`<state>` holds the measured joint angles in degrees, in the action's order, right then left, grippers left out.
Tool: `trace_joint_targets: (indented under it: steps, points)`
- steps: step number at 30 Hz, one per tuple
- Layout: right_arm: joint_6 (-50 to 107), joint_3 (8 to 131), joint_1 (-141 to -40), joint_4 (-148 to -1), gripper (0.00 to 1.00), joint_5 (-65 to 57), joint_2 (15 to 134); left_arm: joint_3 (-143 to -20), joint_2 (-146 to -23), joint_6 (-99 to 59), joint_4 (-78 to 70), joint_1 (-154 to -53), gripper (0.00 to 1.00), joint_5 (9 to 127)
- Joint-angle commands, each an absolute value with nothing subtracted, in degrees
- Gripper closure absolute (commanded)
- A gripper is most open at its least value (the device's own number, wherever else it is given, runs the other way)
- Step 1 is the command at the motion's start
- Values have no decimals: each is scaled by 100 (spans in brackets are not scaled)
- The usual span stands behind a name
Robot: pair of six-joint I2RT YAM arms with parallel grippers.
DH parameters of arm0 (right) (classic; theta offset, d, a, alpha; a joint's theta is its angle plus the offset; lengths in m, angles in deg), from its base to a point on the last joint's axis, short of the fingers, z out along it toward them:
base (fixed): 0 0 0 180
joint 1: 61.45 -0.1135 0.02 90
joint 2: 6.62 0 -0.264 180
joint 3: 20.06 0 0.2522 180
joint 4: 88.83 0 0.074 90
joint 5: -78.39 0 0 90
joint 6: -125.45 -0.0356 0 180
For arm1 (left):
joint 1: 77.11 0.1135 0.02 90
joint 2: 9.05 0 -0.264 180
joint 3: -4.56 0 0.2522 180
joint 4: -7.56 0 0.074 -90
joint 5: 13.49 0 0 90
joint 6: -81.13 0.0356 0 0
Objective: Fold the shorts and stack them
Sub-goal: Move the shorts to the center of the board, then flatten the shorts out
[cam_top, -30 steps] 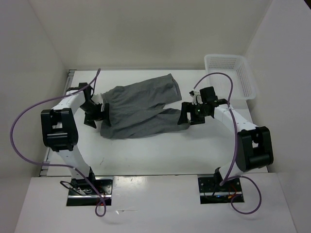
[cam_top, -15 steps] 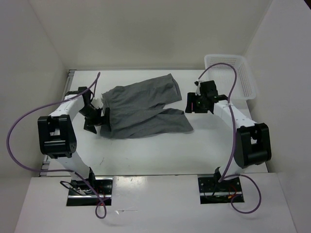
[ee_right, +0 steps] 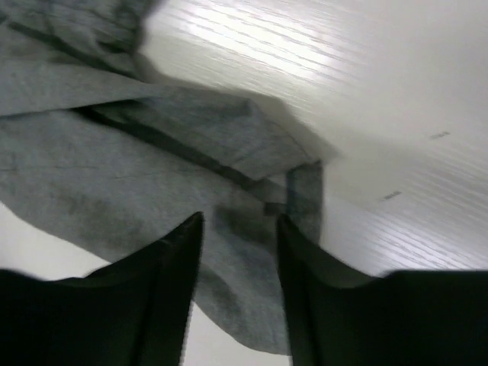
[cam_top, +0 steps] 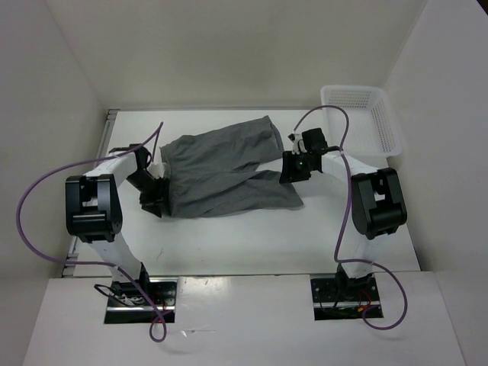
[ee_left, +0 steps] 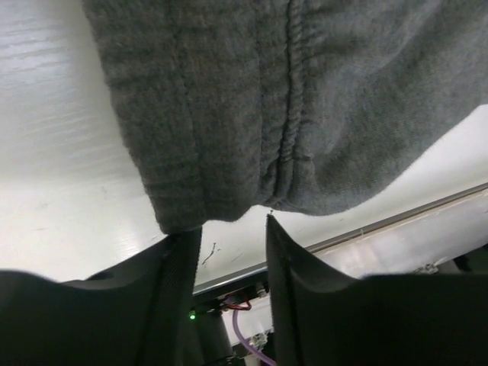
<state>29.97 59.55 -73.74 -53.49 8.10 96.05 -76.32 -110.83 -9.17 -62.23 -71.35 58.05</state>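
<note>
One pair of shorts [cam_top: 221,171] on the desk [cam_top: 229,244]; left pincer [ee_left: 232,225] low at waistband, right pincer [ee_right: 238,217] low over hem, both half-parted

Even, bright light fell from overhead; the shorts [cam_top: 221,171] cast only a thin, soft shadow along their near edge on the white table [cam_top: 229,244]. In the left wrist view the cloth's weave was sharp, pale glare lay on the table left of the shorts, and the left gripper [ee_left: 232,223] below them was a dark, soft-edged shape. The right wrist view was smeared throughout, with glare beyond the shorts and the right gripper [ee_right: 240,216] nearly black.
</note>
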Motion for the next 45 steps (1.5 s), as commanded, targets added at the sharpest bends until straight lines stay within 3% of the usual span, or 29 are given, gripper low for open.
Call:
trace_joint_targets:
  steps: [1, 2, 3, 7, 9, 10, 14, 18, 19, 20, 26, 32, 37, 39, 42, 45]
  points:
    - [3166, 6191, -7480, -5434, 55, 1344, 9568, -7793, -11275, -887, -6333, -7131, 55, 5594]
    - [3219, 6191, -7480, -5381, 60, 1423, 9568, -7794, -11276, -887, -6333, -7131, 65, 5533]
    - [3220, 6138, -7480, -5302, 66, 1423, 9507, -7846, -11328, -887, -6281, -7131, 69, 5532]
    - [3220, 5866, -7480, -5187, 67, 1274, 9392, -7986, -11434, -887, -6333, -7131, 82, 5401]
    - [3220, 5795, -7480, -5187, 55, 1152, 9340, -7987, -11434, -887, -6333, -7131, 83, 5401]
    - [3150, 5795, -7480, -5187, 37, 1038, 9340, -7987, -11434, -887, -6333, -7131, 86, 5401]
    - [3210, 5795, -7480, -5256, 38, 230, 9287, -7987, -11434, -887, -6219, -7131, 100, 5471]
    - [3343, 5795, -7480, -5310, 46, 736, 9410, -7987, -11434, -887, -6218, -7131, 100, 5524]
    - [3343, 5795, -7480, -5380, 51, 868, 9471, -7987, -11486, -887, -6218, -7131, 100, 5524]
    - [3430, 5856, -7567, -5380, 64, 870, 9472, -7987, -11487, -887, -6218, -7131, 100, 5524]
    - [3835, 6111, -7621, -5327, 99, 1273, 9524, -7987, -11487, -887, -6104, -7131, 100, 5524]
    - [3589, 7304, -7621, -5485, 100, 1678, 9691, -9258, -11838, -887, -6043, -6973, 100, 5707]
    - [3632, 10805, -7402, -5328, 100, 1257, 10666, -12315, -12321, -887, -6429, -6920, 100, 6279]
    - [3694, 11374, -7322, -5266, 100, 1204, 10755, -13160, -12436, -887, -6648, -6920, 100, 6349]
    - [3966, 11404, -7234, -5091, 100, 1388, 10378, -13937, -12436, -887, -6912, -6920, 100, 6455]
    - [4116, 9983, -7234, -5090, 100, 1949, 9614, -13009, -12261, -887, -7053, -7130, 100, 6403]
